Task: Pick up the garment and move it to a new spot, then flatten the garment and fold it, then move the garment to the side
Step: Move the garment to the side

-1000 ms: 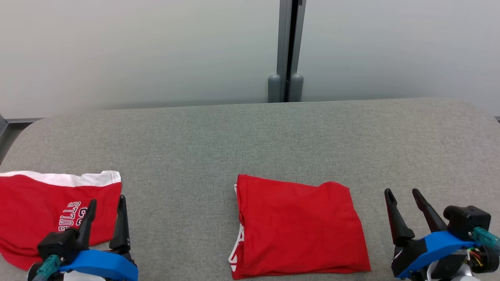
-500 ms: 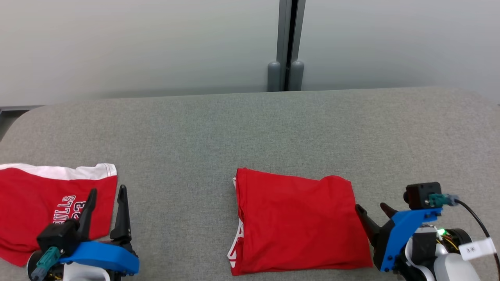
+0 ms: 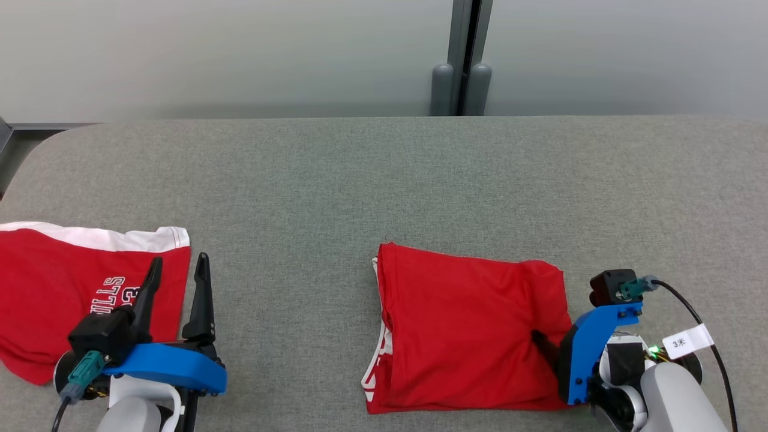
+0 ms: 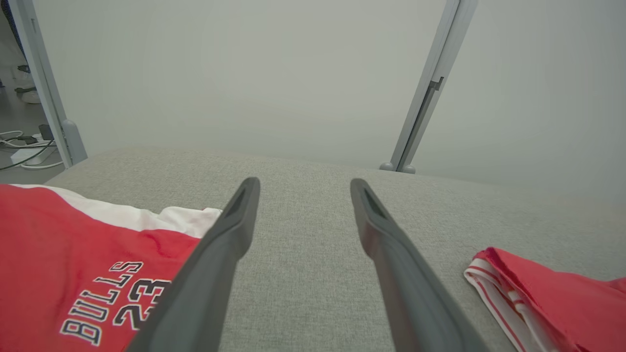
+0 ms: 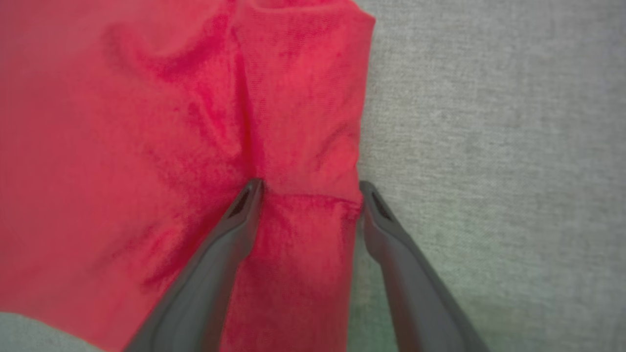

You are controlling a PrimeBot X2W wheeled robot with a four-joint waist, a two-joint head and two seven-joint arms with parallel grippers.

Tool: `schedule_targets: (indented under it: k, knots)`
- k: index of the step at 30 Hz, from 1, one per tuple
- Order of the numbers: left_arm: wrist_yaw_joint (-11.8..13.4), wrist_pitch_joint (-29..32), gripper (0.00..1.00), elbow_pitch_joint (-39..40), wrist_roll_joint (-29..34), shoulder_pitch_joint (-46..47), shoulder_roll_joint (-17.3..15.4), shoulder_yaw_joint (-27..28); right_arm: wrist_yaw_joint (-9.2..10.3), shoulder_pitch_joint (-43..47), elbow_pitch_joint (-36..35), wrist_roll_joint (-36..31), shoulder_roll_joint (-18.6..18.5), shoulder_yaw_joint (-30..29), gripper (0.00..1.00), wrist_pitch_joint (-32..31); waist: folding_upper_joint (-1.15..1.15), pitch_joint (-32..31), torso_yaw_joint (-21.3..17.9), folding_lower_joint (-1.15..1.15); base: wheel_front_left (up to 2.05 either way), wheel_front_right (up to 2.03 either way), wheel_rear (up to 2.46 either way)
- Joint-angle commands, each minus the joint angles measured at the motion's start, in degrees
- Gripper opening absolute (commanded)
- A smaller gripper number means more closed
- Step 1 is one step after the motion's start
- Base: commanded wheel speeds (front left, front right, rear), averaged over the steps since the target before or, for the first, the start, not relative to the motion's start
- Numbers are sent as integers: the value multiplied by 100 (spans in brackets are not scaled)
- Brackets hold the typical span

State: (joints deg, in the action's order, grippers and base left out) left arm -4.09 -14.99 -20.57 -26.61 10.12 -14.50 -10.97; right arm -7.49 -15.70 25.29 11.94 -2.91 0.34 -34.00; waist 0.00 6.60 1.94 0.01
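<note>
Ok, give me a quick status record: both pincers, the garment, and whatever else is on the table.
garment: folded red garment, lying right of centre on the grey table
right pincer: open, astride the garment's right edge; one finger on the cloth, the other at its border
other item: Bulls garment, red with a white band, at the table's left
left pincer: open, holding nothing, by the Bulls garment's right edge
stage: garment looks folded, not yet gripped

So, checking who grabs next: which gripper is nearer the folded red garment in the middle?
Right. The right gripper is at the right edge of the folded red garment, open jaws straddling it. The left gripper sits well to its left, beside the Bulls jersey.
</note>
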Motion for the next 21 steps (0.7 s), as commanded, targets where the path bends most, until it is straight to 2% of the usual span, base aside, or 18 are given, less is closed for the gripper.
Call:
schedule_targets:
  k: [1, 3, 4, 5, 6, 7, 10, 13, 21]
  knots:
    - [-32, -27, 100, -18, 46, 99, -6, 1, -1, -33, 153, -16, 3, 43, 100, -52, 0, 15, 14, -1, 0, 0, 0]
    - [-35, -27, 100, -37, 56, 129, 6, 6, -1, -72, 342, -53, 7, 119, 100, -108, 0, 26, 21, -1, 0, 0, 0]
    - [-42, -27, 100, -46, 58, 144, 10, 14, -1, -84, 414, -59, 14, 155, 96, -115, 0, 29, 19, -1, 0, 0, 0]
    - [-46, -27, 100, -50, 69, 157, 9, 26, -1, -98, 454, -59, 22, 225, 48, -122, 0, 32, 14, -1, 0, 0, 0]
    - [-54, -27, 100, -50, 77, 163, 6, 36, -1, -121, 479, -51, 29, 271, 18, -96, 0, 33, 4, -1, 0, 0, 0]
    - [-56, -27, 100, -47, 83, 160, 3, 48, -2, -152, 476, -54, 34, 333, 0, -67, 0, 36, -14, -1, 0, 0, 0]
    - [-42, -27, 100, -13, 96, 102, -22, 142, -1, -326, 346, -122, 12, 548, 0, 3, 0, 63, -112, -1, 0, 0, 0]
    - [-1, -26, 100, 45, 105, 70, -26, 220, -1, -619, 133, -119, -218, 902, 0, 15, 0, 140, -234, -1, 0, 0, 0]
    - [39, -26, 100, 328, 209, 227, -64, 326, 0, -1666, -378, 254, -1474, 1799, 0, 0, 0, 581, -707, -1, 0, 0, 0]
